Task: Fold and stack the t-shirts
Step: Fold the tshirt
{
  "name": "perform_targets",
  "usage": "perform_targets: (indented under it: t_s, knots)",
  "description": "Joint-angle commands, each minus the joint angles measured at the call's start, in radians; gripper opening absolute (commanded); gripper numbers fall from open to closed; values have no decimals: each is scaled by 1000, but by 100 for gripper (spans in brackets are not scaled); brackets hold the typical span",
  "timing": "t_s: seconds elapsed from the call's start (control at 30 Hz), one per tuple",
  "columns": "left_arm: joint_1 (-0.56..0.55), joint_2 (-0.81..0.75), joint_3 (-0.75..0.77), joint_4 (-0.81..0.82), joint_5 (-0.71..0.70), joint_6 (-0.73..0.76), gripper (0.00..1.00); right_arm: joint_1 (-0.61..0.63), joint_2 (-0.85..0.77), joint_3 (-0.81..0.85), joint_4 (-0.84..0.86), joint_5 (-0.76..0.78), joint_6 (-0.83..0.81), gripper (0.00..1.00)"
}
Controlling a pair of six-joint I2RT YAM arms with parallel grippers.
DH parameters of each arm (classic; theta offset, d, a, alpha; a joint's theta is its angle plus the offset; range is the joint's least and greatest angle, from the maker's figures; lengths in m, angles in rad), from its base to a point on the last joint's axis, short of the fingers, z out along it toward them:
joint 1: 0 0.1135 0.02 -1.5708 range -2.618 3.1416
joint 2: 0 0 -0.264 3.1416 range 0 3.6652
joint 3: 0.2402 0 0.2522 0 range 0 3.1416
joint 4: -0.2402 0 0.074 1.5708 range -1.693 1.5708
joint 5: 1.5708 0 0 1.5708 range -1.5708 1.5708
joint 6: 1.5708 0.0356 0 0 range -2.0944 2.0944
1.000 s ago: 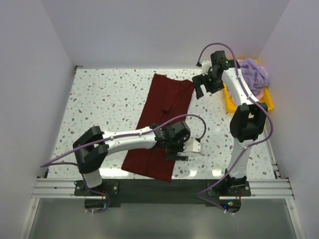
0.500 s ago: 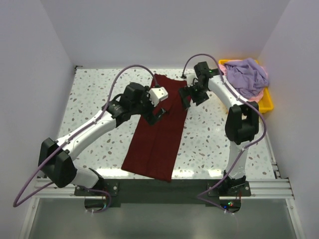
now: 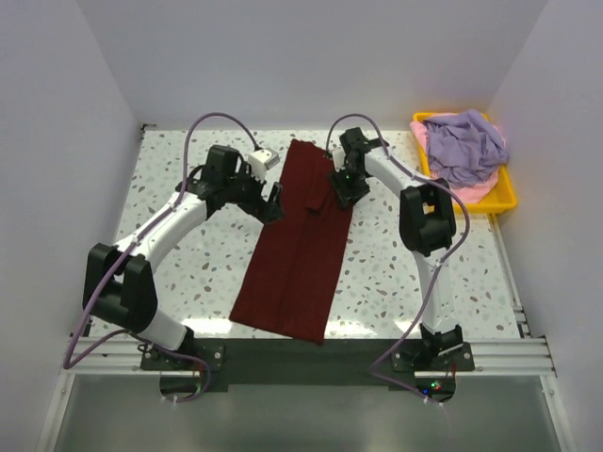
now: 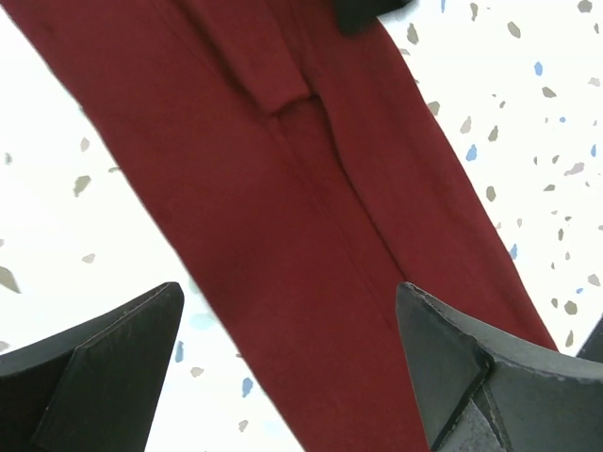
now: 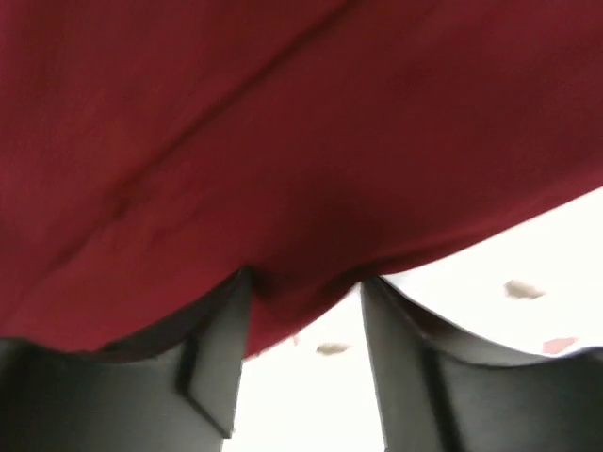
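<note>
Maroon t-shirt, lavender t-shirt, pink t-shirt: three

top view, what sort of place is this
Probably a robot lab cell: left arm and right arm bolted at a speckled table, plain white walls around it, a maroon shirt laid out.

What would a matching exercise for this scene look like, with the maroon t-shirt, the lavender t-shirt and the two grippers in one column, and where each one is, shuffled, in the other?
Column one
1. maroon t-shirt
2. lavender t-shirt
3. left gripper
4. right gripper

Column two
A. heaped in the yellow tray
B. by the maroon cloth's left edge, jaws wide open
C. lying as a long strip on the table
D. at the maroon cloth's right edge, near its far end

Pairs: 1-C, 2-A, 3-B, 4-D
</note>
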Motion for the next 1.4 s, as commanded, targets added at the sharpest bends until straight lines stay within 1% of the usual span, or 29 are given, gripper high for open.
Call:
perform_targets:
  t_s: [0.0,0.03,0.1,0.17,0.27,0.33,0.4,0.47,0.5,0.53,0.57,0.6,0.63,0.67,0.7,0.77,0.83,0.87,0.97,1.03,1.07,1.1,1.13,1.17,1.2,1.23,1.27,1.33,1.37]
  knots:
    - [13,-15,-36,47,68,-59,100,-7,105,123,59,129,-4,46]
    - [16,-15,-43,48,71,-63,100,-12,125,153,61,143,-15,36]
    - [28,-16,-50,60,74,-73,100,-15,198,267,53,199,-29,32]
    - [37,-18,-56,76,80,-81,100,-18,252,391,41,235,-55,32]
    - [43,-16,-63,97,63,-107,100,-29,333,512,44,301,-105,32]
    - [48,-12,-60,105,53,-109,100,-29,358,531,76,347,-157,32]
    - [54,-4,-57,110,50,-103,100,-30,360,533,116,373,-187,38]
    - [56,1,-47,113,33,-92,100,-30,343,528,127,393,-211,47]
    - [57,-1,-42,113,28,-77,100,-32,328,519,125,388,-213,60]
    - [57,-4,-34,116,25,-57,100,-35,308,504,127,379,-213,68]
    - [57,-12,-30,113,28,-20,100,-36,242,450,130,352,-215,75]
    - [57,-16,-24,93,54,26,100,-36,205,418,148,344,-218,87]
    - [57,-22,2,14,89,90,100,-38,162,386,153,336,-230,92]
    - [57,-47,6,-7,85,165,100,-36,96,349,151,307,-239,96]
    - [57,-67,9,-31,74,198,100,-36,62,341,122,290,-250,99]
    - [59,-140,-3,-71,53,296,100,-36,-31,327,87,257,-280,99]
    - [59,-188,-5,-122,69,363,100,-36,-100,310,48,201,-302,99]
    - [57,-228,-2,-134,69,408,100,-36,-183,277,48,187,-303,99]
    - [57,-284,9,-162,86,469,100,-36,-298,208,56,99,-300,99]
    - [57,-303,21,-211,166,543,100,-33,-404,118,99,11,-302,99]
    - [57,-320,21,-219,190,612,100,-33,-433,71,173,-18,-302,99]
    - [57,-326,21,-219,210,628,100,-30,-496,18,217,-46,-300,95]
    - [57,-329,21,-214,241,632,100,-32,-527,-110,273,-104,-300,90]
    - [54,-329,23,-214,256,655,100,-30,-553,-145,292,-142,-334,97]
    - [54,-326,26,-225,278,678,100,-30,-568,-164,247,-226,-395,99]
    - [51,-320,21,-266,310,707,100,-29,-596,-188,188,-351,-547,99]
    - [28,-309,12,-295,312,782,100,-24,-604,-196,79,-398,-607,99]
    - [-12,-318,-60,-372,289,888,100,-3,-648,-225,21,-420,-650,99]
    - [-48,-366,-109,-363,249,967,100,4,-668,-281,-20,-434,-659,99]
